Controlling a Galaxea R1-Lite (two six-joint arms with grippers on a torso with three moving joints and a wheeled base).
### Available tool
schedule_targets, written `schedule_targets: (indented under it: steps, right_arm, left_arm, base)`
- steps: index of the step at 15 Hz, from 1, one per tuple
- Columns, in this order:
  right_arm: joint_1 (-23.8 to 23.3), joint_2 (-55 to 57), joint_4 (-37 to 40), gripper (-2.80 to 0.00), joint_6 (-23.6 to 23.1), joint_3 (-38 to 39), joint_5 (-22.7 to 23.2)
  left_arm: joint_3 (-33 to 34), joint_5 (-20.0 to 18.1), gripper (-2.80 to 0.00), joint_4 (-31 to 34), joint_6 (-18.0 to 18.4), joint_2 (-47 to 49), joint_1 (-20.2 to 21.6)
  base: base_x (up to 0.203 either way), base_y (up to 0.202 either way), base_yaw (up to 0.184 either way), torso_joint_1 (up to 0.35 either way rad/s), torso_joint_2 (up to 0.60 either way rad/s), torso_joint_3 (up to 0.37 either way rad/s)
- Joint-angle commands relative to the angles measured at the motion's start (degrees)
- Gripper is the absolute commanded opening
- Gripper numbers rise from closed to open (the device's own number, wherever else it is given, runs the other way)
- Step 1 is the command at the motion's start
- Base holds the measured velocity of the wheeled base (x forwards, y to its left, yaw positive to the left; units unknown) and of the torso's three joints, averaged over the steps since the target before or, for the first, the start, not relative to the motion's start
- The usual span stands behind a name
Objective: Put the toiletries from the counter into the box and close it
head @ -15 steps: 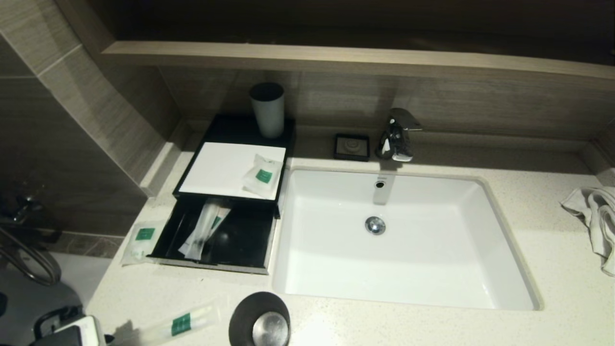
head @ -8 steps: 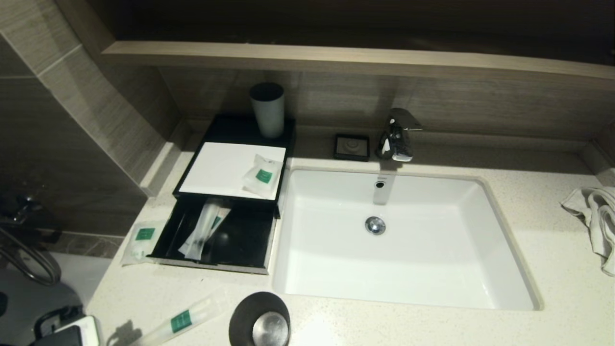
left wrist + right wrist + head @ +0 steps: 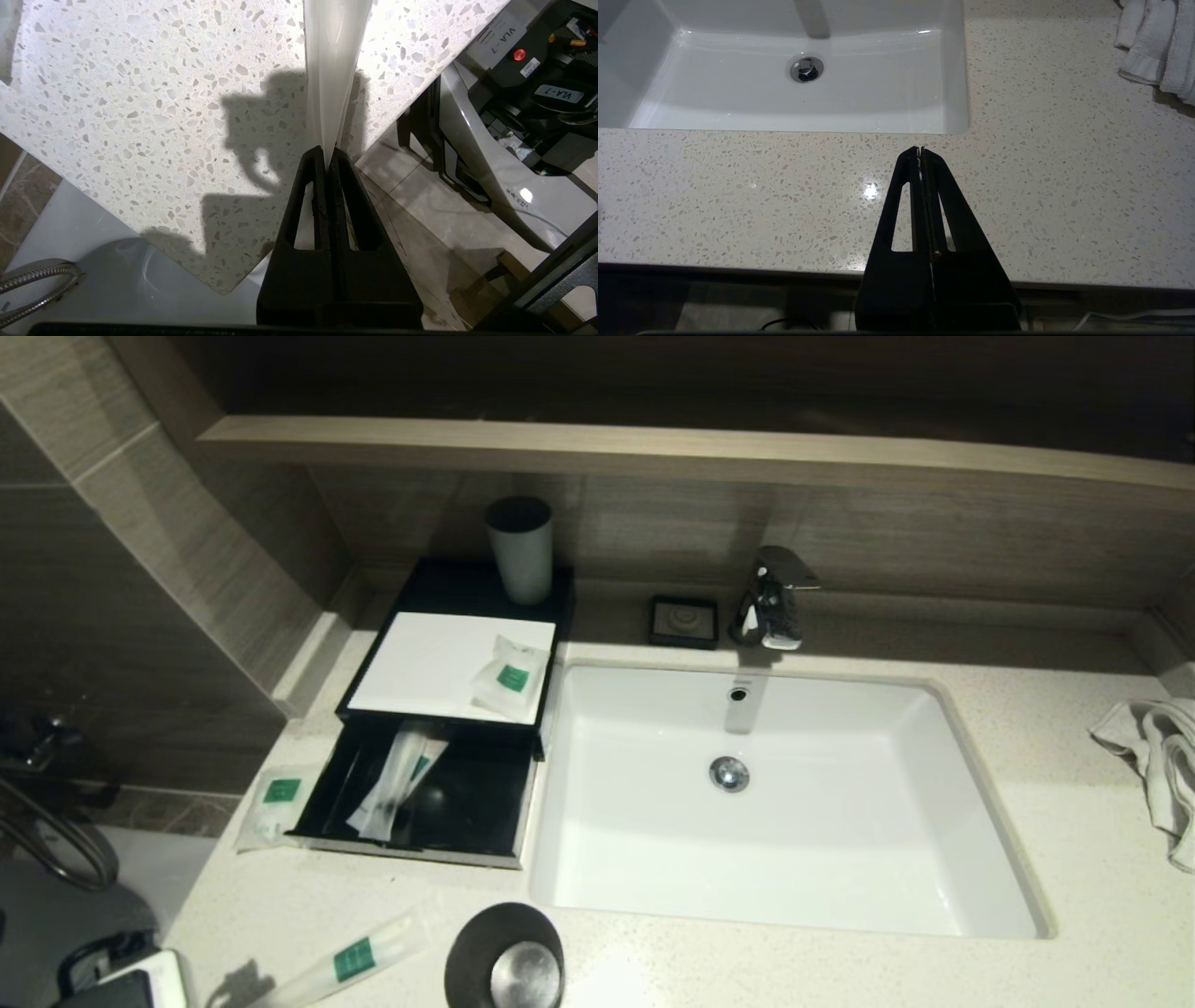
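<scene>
The black box (image 3: 373, 709) with a white top panel stands left of the sink, its front drawer (image 3: 425, 803) pulled open. Two long sachets lie in the drawer. A small sachet (image 3: 509, 677) lies on the box top. Another small sachet (image 3: 271, 803) lies on the counter (image 3: 308, 905) left of the drawer. My left gripper (image 3: 328, 154), at the counter's front left corner, is shut on the end of a long sachet (image 3: 350, 959), which also shows in the left wrist view (image 3: 334, 70), lifted just above the counter. My right gripper (image 3: 920, 150) is shut and empty over the counter's front edge, right of centre.
A grey cup (image 3: 519, 549) stands on the back of the box. A dark cup (image 3: 505, 957) stands at the front edge beside the held sachet. The white sink (image 3: 794, 887), tap (image 3: 770, 597), small black soap dish (image 3: 684, 621) and a white towel (image 3: 1158, 756) at the far right.
The long sachet held by my left gripper has tilted and shifted slightly toward the box; its far end has risen. The right arm has not moved.
</scene>
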Motion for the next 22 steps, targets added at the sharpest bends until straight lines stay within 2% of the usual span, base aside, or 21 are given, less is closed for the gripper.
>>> schedule_targets:
  steps: [1, 8, 11, 13, 17, 19, 22]
  right_arm:
    - [0.0, 0.1, 0.0, -2.8, 0.0, 0.0, 0.0]
    - [0.0, 0.1, 0.0, -2.8, 0.0, 0.0, 0.0]
    - [0.0, 0.1, 0.0, -2.8, 0.0, 0.0, 0.0]
    - [0.0, 0.1, 0.0, -2.8, 0.0, 0.0, 0.0]
    - [0.0, 0.1, 0.0, -2.8, 0.0, 0.0, 0.0]
    - [0.0, 0.1, 0.0, -2.8, 0.0, 0.0, 0.0]
    - [0.0, 0.1, 0.0, -2.8, 0.0, 0.0, 0.0]
  left_arm:
    - [0.0, -0.4, -2.8, 0.0, 0.4, -1.6, 0.0]
    - [-0.5, -1.8, -2.8, 0.0, -1.3, -3.5, 0.2]
    - [-1.8, -2.6, -2.8, 0.1, -6.8, -3.9, 0.1]
    - [-2.4, -5.2, -2.8, 0.0, -10.2, -4.0, 0.2]
    - [-3.0, -6.4, -2.8, 0.0, -16.9, -5.3, 0.1]
    - [-3.3, -8.3, -2.8, 0.0, -20.5, -6.5, 0.2]
    - [-5.1, -8.7, -2.8, 1.1, -26.4, -9.2, 0.1]
  base:
    - [0.0, 0.0, 0.0, 0.0, 0.0, 0.0]
    - [0.0, 0.0, 0.0, 0.0, 0.0, 0.0]
    - [0.0, 0.0, 0.0, 0.0, 0.0, 0.0]
    - [0.0, 0.0, 0.0, 0.0, 0.0, 0.0]
    - [0.0, 0.0, 0.0, 0.0, 0.0, 0.0]
    - [0.0, 0.0, 0.0, 0.0, 0.0, 0.0]
    - [0.0, 0.0, 0.0, 0.0, 0.0, 0.0]
